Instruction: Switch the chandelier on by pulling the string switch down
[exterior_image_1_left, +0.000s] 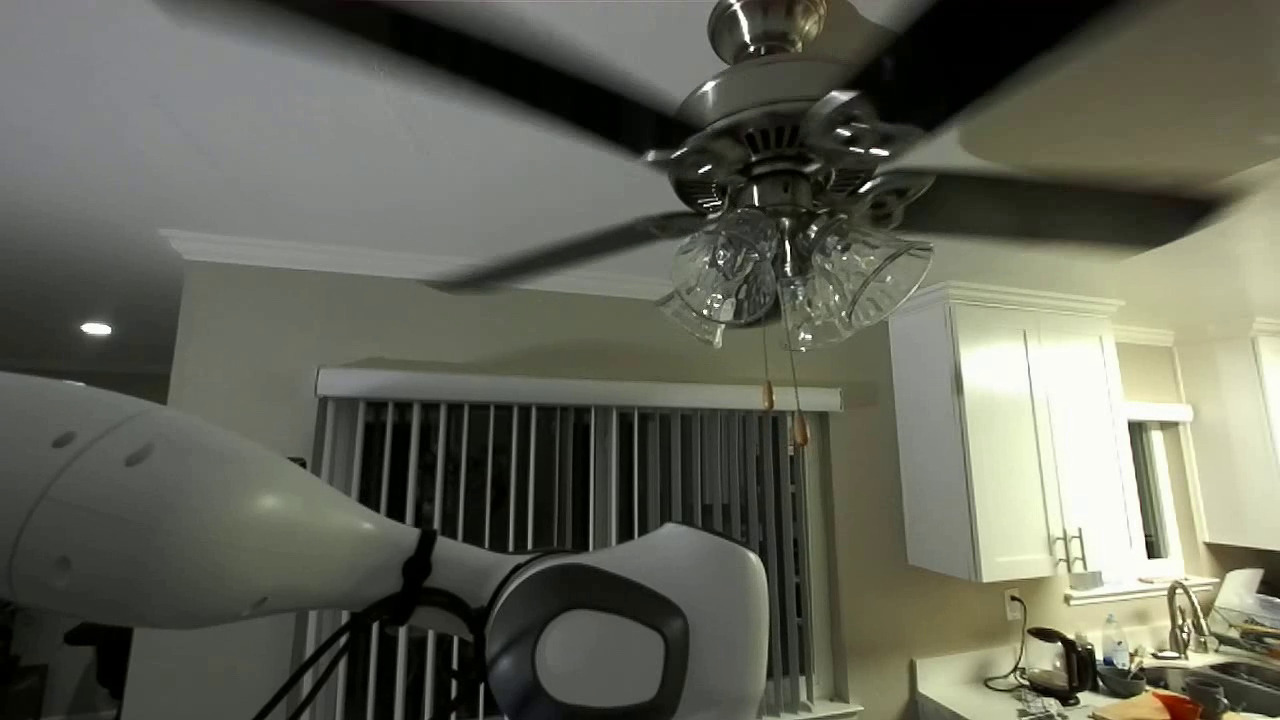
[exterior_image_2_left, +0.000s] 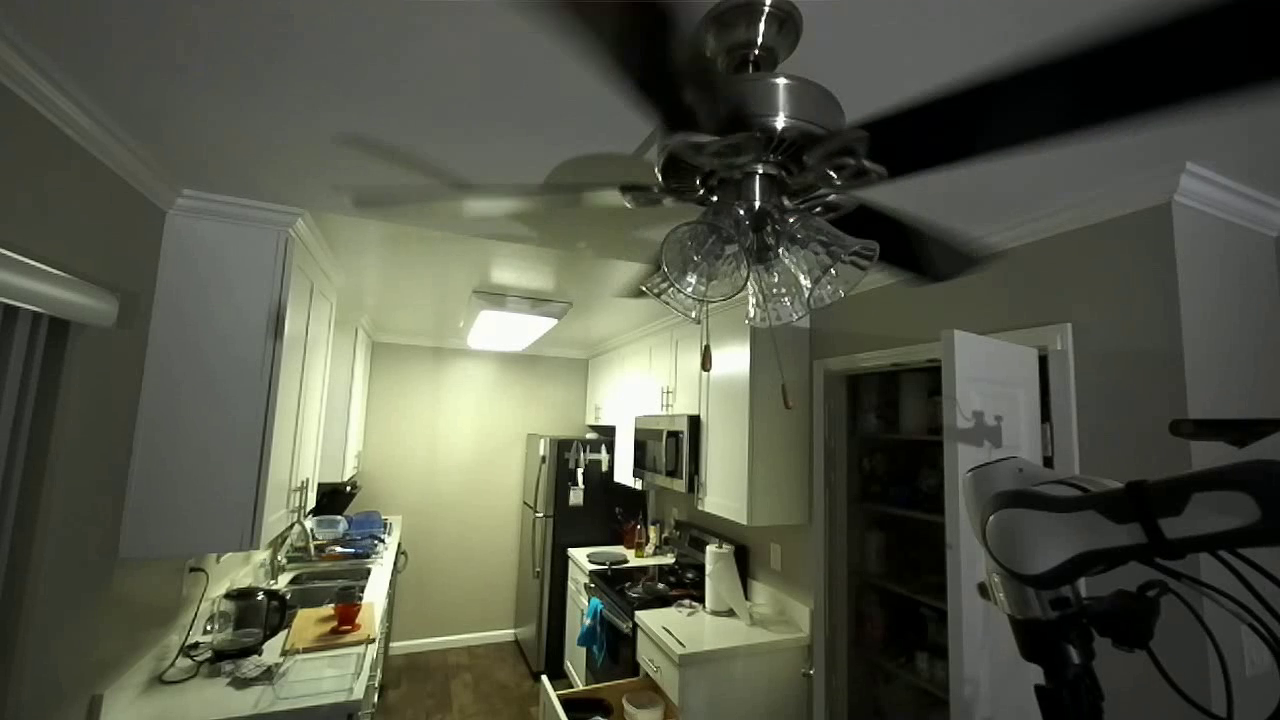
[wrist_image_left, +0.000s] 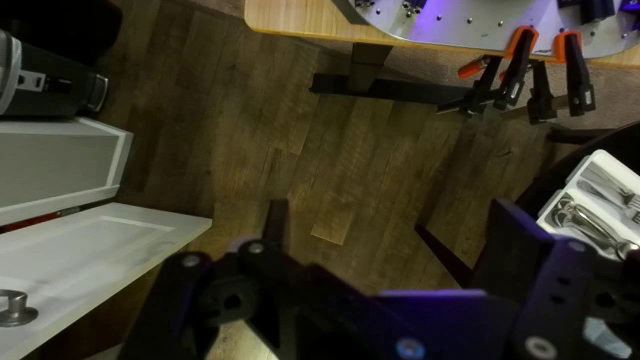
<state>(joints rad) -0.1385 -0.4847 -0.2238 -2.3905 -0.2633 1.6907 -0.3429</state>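
Note:
The chandelier (exterior_image_1_left: 790, 190) is a ceiling fan with clear glass shades; it also shows in an exterior view (exterior_image_2_left: 760, 200). Its shades are unlit and its dark blades are motion-blurred. Two string switches with small wooden pulls hang below it: a shorter one (exterior_image_1_left: 768, 395) and a longer one (exterior_image_1_left: 800, 430). Both pulls also show in an exterior view, the shorter (exterior_image_2_left: 706, 358) and the longer (exterior_image_2_left: 785, 397). My gripper (wrist_image_left: 392, 225) is open and empty, pointing down over the floor. In an exterior view the gripper (exterior_image_2_left: 1068, 690) is low at the right, well below the strings and apart from them.
The blurred fan blades (exterior_image_1_left: 1050, 208) spread above the arm. Vertical blinds (exterior_image_1_left: 580, 470) stand behind it. A white door (exterior_image_2_left: 990, 400) stands open near the arm. The wrist view shows a wooden table edge (wrist_image_left: 300, 20) with clamps (wrist_image_left: 517, 65) and a white cutlery tray (wrist_image_left: 575, 190).

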